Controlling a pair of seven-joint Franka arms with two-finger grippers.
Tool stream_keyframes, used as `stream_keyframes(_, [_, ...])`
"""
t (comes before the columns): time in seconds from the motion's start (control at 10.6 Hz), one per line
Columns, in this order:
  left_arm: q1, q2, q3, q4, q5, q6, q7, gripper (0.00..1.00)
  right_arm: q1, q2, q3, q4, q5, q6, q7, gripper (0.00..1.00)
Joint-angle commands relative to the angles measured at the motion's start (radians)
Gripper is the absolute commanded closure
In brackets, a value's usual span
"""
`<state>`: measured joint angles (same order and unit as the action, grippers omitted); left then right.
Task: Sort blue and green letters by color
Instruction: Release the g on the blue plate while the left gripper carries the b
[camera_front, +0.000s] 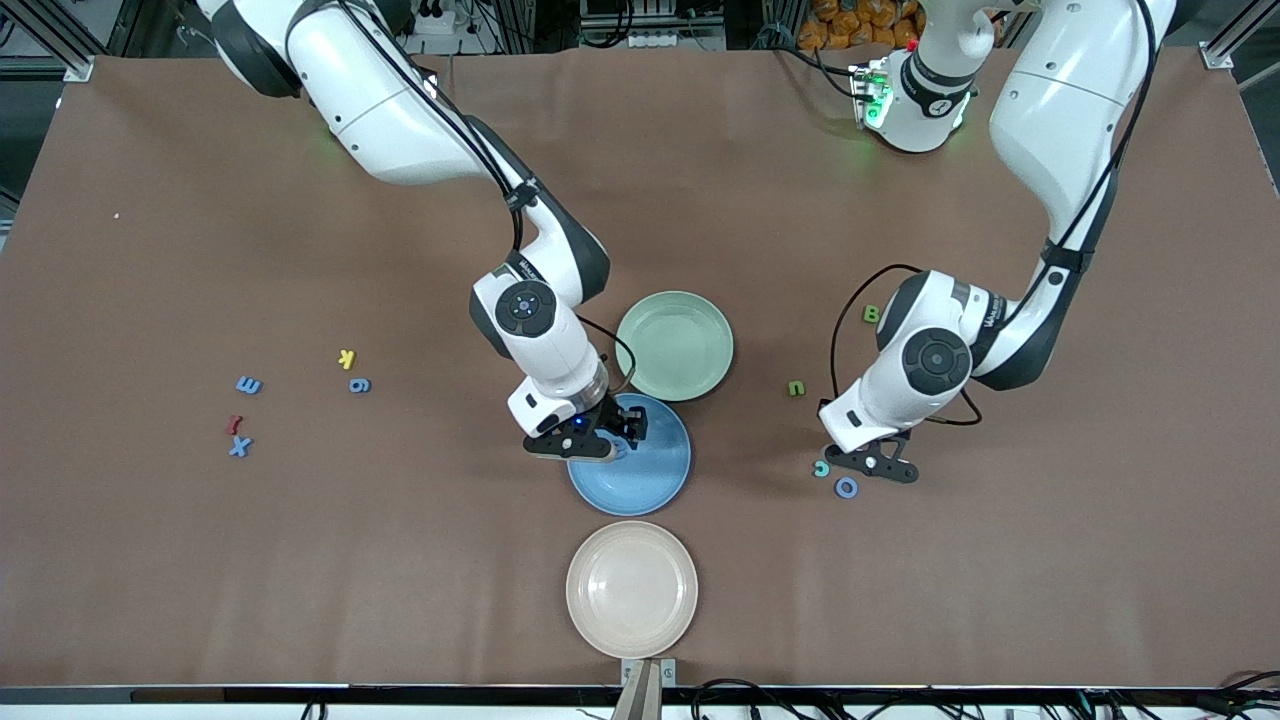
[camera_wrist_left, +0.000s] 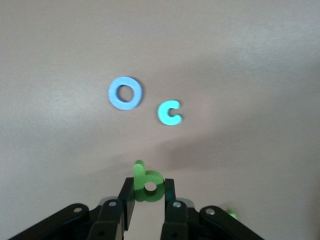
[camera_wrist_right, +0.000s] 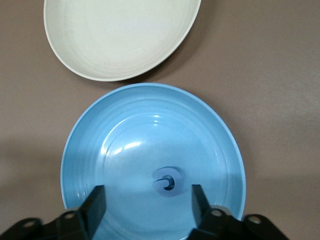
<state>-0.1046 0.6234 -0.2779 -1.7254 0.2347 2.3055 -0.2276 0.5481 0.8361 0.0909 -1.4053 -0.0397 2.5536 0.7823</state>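
- Right gripper (camera_wrist_right: 147, 202): over the round blue plate (camera_front: 660, 490), fingers spread apart, holding nothing.
- A small periwinkle-blue round letter (camera_wrist_right: 168, 181) lies flat on the floor of the blue plate, between the right gripper's fingertips and clear of both.
- Round pale green plate (camera_front: 690, 330) sits just beside the blue plate, farther from the front camera; a round cream plate (camera_front: 632, 588) sits just beside it, nearer to the front camera.
- Left gripper (camera_wrist_left: 148, 197): low over the brown table (camera_front: 400, 560) toward the left arm's end, fingers pressed in on a leaf-green letter b (camera_wrist_left: 148, 184), which stands upright between them.
- On the table near the left gripper lie a periwinkle-blue ring-shaped O (camera_wrist_left: 125, 93) and a teal c (camera_wrist_left: 170, 112), close together but apart.
- Green letter n (camera_front: 796, 388) and green letter B (camera_front: 872, 314) lie separately farther from the front camera.
- Toward the right arm's end of the table: blue letter E (camera_front: 248, 385), blue digit 6 (camera_front: 359, 385), blue letter X (camera_front: 240, 446), with a small yellow K (camera_front: 346, 357) and a small red letter (camera_front: 234, 424) among them.
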Motion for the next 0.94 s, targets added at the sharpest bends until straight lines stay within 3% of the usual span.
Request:
stream_keyframes(0.0, [0.002,-0.053,-0.041,-0.054,-0.012,-0.015,-0.108,1.00,-0.008,-0.005,-0.011,0.026,-0.019,-0.029,0.011,0.00])
stream_keyframes(0.28, [-0.024,-0.053,-0.090,-0.054,-0.011,-0.015,-0.254,1.00,-0.078,-0.026,-0.033,0.016,-0.011,-0.155,-0.154,0.00])
stream_keyframes(0.66, [-0.160,-0.044,-0.089,-0.046,-0.002,-0.015,-0.453,1.00,-0.226,-0.083,-0.036,-0.003,-0.009,-0.346,-0.476,0.00])
stream_keyframes(0.85, [-0.234,-0.039,-0.084,-0.045,0.003,-0.030,-0.547,1.00,-0.289,-0.152,-0.072,-0.070,-0.008,-0.378,-0.633,0.00])
